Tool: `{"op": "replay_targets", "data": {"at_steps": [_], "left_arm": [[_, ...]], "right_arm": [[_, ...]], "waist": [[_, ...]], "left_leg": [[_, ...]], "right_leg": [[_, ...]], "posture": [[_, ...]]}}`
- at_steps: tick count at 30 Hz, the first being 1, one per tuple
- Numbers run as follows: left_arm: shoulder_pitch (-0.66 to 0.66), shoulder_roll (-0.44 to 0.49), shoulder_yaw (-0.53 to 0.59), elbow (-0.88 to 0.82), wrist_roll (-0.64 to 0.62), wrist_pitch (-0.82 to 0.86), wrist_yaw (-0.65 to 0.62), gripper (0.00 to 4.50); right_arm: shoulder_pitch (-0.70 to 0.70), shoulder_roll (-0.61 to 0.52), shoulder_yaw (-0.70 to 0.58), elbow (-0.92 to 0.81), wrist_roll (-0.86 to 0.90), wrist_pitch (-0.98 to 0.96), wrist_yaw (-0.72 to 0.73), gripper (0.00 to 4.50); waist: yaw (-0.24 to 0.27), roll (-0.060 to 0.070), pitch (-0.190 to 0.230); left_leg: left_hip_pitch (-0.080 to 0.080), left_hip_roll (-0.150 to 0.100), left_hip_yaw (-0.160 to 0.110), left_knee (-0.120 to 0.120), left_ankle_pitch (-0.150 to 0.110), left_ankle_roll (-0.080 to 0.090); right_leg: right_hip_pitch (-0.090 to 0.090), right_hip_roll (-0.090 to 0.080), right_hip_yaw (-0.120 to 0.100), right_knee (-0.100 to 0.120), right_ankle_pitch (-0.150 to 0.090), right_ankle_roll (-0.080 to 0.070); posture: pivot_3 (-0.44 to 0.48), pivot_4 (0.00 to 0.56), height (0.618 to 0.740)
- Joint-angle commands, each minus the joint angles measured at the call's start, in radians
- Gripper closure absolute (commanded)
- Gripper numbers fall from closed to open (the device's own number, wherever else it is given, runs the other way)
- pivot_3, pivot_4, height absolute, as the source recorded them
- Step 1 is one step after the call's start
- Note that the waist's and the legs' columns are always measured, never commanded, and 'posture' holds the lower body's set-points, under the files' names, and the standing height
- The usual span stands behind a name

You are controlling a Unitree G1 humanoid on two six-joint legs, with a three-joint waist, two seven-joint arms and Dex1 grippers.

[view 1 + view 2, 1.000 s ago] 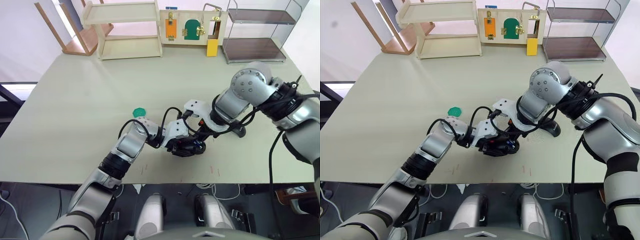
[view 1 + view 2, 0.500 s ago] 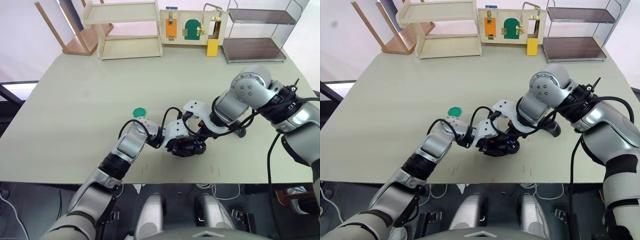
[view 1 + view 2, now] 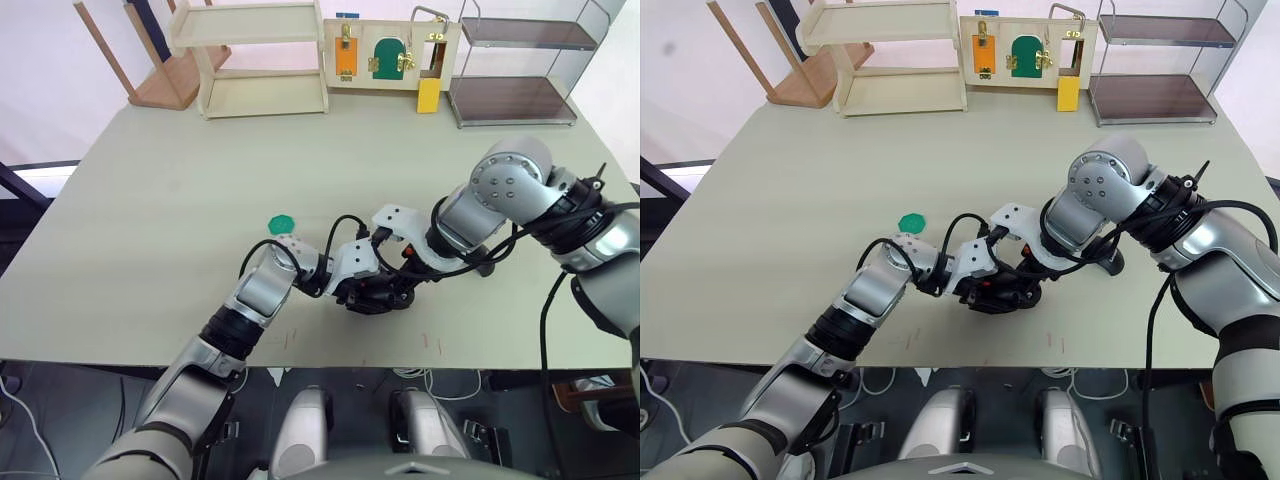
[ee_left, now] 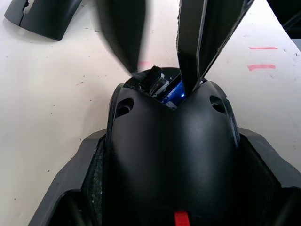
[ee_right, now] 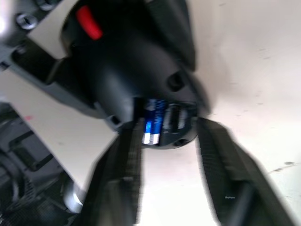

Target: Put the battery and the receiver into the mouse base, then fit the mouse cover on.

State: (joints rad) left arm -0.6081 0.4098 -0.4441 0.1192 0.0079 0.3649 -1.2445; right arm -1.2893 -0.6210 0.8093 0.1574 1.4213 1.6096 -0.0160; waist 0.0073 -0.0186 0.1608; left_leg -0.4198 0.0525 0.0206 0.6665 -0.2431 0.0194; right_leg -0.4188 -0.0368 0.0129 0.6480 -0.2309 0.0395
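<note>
The mouse base (image 3: 375,293) sits near the front edge of the table (image 3: 150,200), just right of its middle, held in the left gripper (image 3: 362,285), whose 2 black fingers (image 4: 84,160) clamp its flanks. In the left wrist view the base fills the foreground, with a red part at its near end and the battery (image 4: 173,92) lying blue in the hollow at its far end. The right gripper (image 5: 164,141) comes at that far end from the opposite side; its 2 fingers (image 5: 221,160) are spread apart, straddling the rim of the base with the battery's blue label (image 5: 151,117) between them, and they grip nothing that can be seen. Whether their tips touch the base cannot be told. The mouse cover (image 4: 44,16) lies on the table well apart from the base, near the right forearm. A green disc (image 3: 280,222) rests on the table beside the left forearm. Along the far edge stand a wooden shelf (image 3: 262,55), a panel of small latched doors (image 3: 390,55) and a wire rack (image 3: 515,60).
</note>
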Motion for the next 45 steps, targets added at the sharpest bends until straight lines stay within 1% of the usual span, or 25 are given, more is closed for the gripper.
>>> {"op": "replay_targets", "data": {"at_steps": [1, 6, 11, 16, 20, 23, 26, 28, 29, 30, 31, 32, 33, 34, 36, 38, 45], "left_arm": [[0.032, -0.006, -0.071, 0.033, 0.016, 0.028, -0.017, 1.53], [0.032, -0.005, -0.071, 0.034, 0.017, 0.031, -0.018, 1.53], [0.03, 0.0, -0.071, 0.036, 0.02, 0.033, -0.02, 1.53], [0.033, 0.005, -0.071, 0.028, 0.019, 0.04, -0.021, 1.53], [0.039, 0.016, -0.071, 0.015, 0.019, 0.046, -0.026, 1.53], [0.036, 0.029, -0.068, 0.014, 0.021, 0.047, -0.031, 1.53], [0.027, 0.04, -0.063, 0.021, 0.02, 0.047, -0.033, 1.53], [0.022, 0.044, -0.062, 0.024, 0.017, 0.047, -0.034, 1.53], [0.019, 0.046, -0.061, 0.026, 0.016, 0.047, -0.035, 1.53], [0.017, 0.048, -0.062, 0.027, 0.014, 0.047, -0.035, 1.53], [0.013, 0.049, -0.063, 0.029, 0.013, 0.048, -0.036, 1.53], [0.011, 0.051, -0.064, 0.03, 0.011, 0.048, -0.036, 1.53], [0.009, 0.052, -0.064, 0.031, 0.01, 0.049, -0.037, 1.53], [0.007, 0.053, -0.064, 0.032, 0.009, 0.05, -0.038, 1.53], [0.003, 0.055, -0.064, 0.033, 0.009, 0.053, -0.038, 1.53], [0.002, 0.058, -0.063, 0.028, 0.007, 0.059, -0.039, 1.53], [0.01, 0.069, -0.06, 0.008, 0.003, 0.078, -0.037, 1.53]], "right_arm": [[-0.014, -0.008, -0.023, -0.006, 0.004, 0.005, 0.016, 2.53], [-0.02, -0.042, -0.041, -0.011, 0.026, 0.005, 0.037, 2.53], [-0.017, -0.107, -0.078, -0.046, 0.041, 0.005, 0.077, 2.53], [0.026, -0.169, -0.15, -0.127, 0.044, 0.005, 0.126, 2.53], [0.115, -0.186, -0.273, -0.203, -0.021, 0.005, 0.141, 2.53], [0.212, -0.187, -0.384, -0.273, -0.059, -0.019, 0.143, 2.53], [0.343, -0.217, -0.498, -0.388, -0.084, -0.071, 0.184, 2.53], [0.453, -0.245, -0.549, -0.494, -0.152, -0.165, 0.24, 2.53], [0.502, -0.258, -0.563, -0.534, -0.183, -0.209, 0.266, 3.02], [0.542, -0.266, -0.575, -0.565, -0.215, -0.244, 0.294, 3.35], [0.593, -0.259, -0.597, -0.59, -0.26, -0.313, 0.321, 3.88], [0.626, -0.251, -0.613, -0.605, -0.292, -0.361, 0.341, 4.24], [0.658, -0.242, -0.621, -0.621, -0.34, -0.422, 0.367, 4.45], [0.687, -0.227, -0.635, -0.624, -0.366, -0.463, 0.383, 4.45], [0.732, -0.226, -0.619, -0.639, -0.456, -0.549, 0.441, 4.45], [0.772, -0.194, -0.627, -0.638, -0.493, -0.603, 0.469, 4.45], [0.872, -0.103, -0.598, -0.613, -0.671, -0.798, 0.577, 4.45]], "waist": [[0.002, 0.0, 0.0], [0.004, 0.0, 0.0], [0.005, 0.0, 0.0], [0.005, 0.0, 0.0], [0.005, 0.0, 0.0], [0.005, 0.0, 0.0], [0.006, 0.0, 0.0], [0.001, 0.0, 0.0], [0.004, -0.001, 0.0], [0.002, 0.0, 0.0], [0.001, 0.0, 0.0], [-0.001, 0.0, 0.0], [-0.003, 0.0, 0.0], [-0.005, 0.0, 0.0], [-0.009, 0.0, 0.0], [-0.012, 0.0, 0.0], [-0.017, 0.0, 0.0]], "left_leg": [[0.0, 0.0, 0.0, 0.0, 0.0, 0.0], [-0.001, 0.0, 0.0, 0.0, 0.0, 0.0], [-0.002, 0.0, 0.0, 0.0, 0.0, 0.001], [-0.002, 0.0, 0.0, 0.0, -0.002, 0.003], [-0.003, 0.0, 0.0, 0.0, -0.002, 0.003], [-0.003, 0.001, 0.0, 0.0, -0.002, 0.004], [-0.004, 0.001, -0.001, 0.0, -0.003, 0.004], [-0.004, 0.001, -0.001, 0.0, -0.003, 0.005], [-0.004, 0.001, 0.0, 0.0, -0.003, 0.005], [-0.005, 0.001, -0.001, 0.0, -0.003, 0.005], [-0.005, 0.001, 0.0, 0.0, -0.003, 0.005], [-0.005, 0.001, 0.0, 0.0, -0.003, 0.005], [-0.004, 0.001, 0.0, 0.0, -0.003, 0.005], [-0.004, 0.001, 0.0, 0.001, -0.003, 0.005], [-0.003, 0.001, 0.0, 0.001, -0.003, 0.005], [-0.002, 0.002, 0.0, 0.002, -0.003, 0.005], [0.0, 0.002, 0.001, 0.002, -0.003, 0.005]], "right_leg": [[0.0, 0.0, 0.0, 0.0, 0.0, 0.0], [0.0, 0.0, 0.0, -0.001, 0.0, 0.0], [-0.001, 0.0, -0.001, -0.002, 0.0, 0.0], [-0.001, 0.0, -0.001, -0.002, 0.0, 0.0], [-0.001, 0.0, -0.001, -0.003, 0.0, 0.001], [-0.001, 0.001, 0.0, -0.004, 0.001, 0.002], [-0.001, 0.002, -0.001, -0.004, 0.001, 0.002], [-0.001, 0.002, -0.001, -0.004, 0.001, 0.002], [-0.002, 0.002, 0.0, -0.004, 0.001, 0.002], [-0.002, 0.003, -0.001, -0.005, 0.001, 0.002], [-0.003, 0.003, 0.0, -0.004, 0.001, 0.002], [-0.003, 0.003, 0.0, -0.004, 0.001, 0.002], [-0.002, 0.003, 0.0, -0.004, 0.001, 0.002], [-0.003, 0.003, 0.001, -0.004, 0.001, 0.003], [-0.002, 0.004, 0.001, -0.003, 0.0, 0.004], [-0.002, 0.004, 0.001, -0.003, -0.001, 0.006], [0.001, 0.004, 0.002, -0.002, -0.001, 0.005]], "posture": [[0.0, 0.15, 0.74], [0.0, 0.15, 0.74], [0.0, 0.15, 0.74], [0.0, 0.15, 0.74], [0.0, 0.15, 0.74], [0.0, 0.15, 0.74], [0.0, 0.15, 0.74], [0.0, 0.15, 0.74], [0.0, 0.15, 0.74], [0.0, 0.15, 0.74], [0.0, 0.15, 0.74], [0.0, 0.15, 0.74], [0.0, 0.15, 0.74], [0.0, 0.15, 0.74], [0.0, 0.15, 0.74], [0.0, 0.15, 0.74], [0.0, 0.15, 0.74]]}}
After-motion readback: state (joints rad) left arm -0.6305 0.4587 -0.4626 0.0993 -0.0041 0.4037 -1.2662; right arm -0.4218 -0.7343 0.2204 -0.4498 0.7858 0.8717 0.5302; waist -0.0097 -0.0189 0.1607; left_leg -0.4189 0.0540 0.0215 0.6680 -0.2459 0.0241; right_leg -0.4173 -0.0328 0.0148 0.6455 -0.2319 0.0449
